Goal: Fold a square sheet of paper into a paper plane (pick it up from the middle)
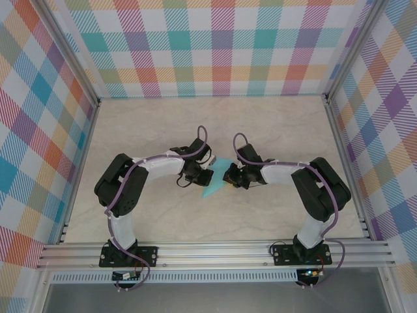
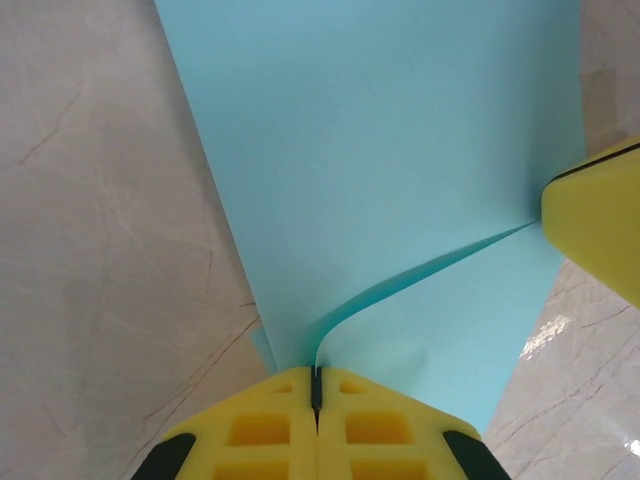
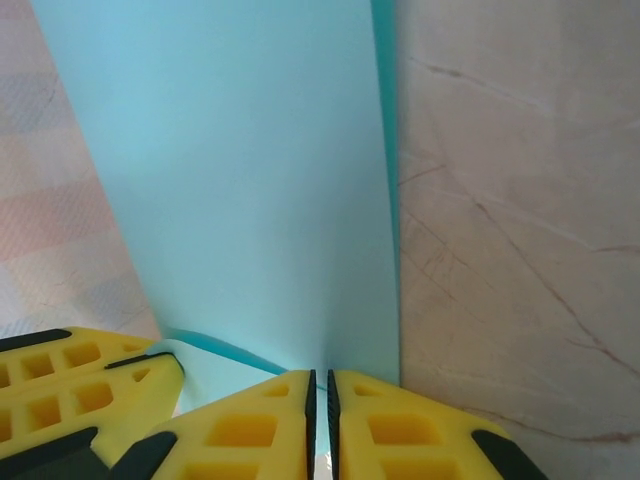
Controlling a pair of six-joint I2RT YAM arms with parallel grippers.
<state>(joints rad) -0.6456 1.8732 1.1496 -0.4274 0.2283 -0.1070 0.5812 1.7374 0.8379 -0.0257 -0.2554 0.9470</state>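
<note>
The turquoise sheet of paper lies on the table between my two grippers at mid-table. My left gripper is shut on one edge of it. In the left wrist view the paper spreads away from the closed yellow jaws of the left gripper, and a folded flap curls up from the pinch toward a yellow finger of the right gripper. My right gripper is part open at the opposite edge. In the right wrist view the paper runs into the thin slit of the right gripper.
Pale marble tabletop lies all around the grippers. Checked cloth walls and aluminium rails enclose it. Yellow fingers of the left gripper sit close beside the right one's jaws.
</note>
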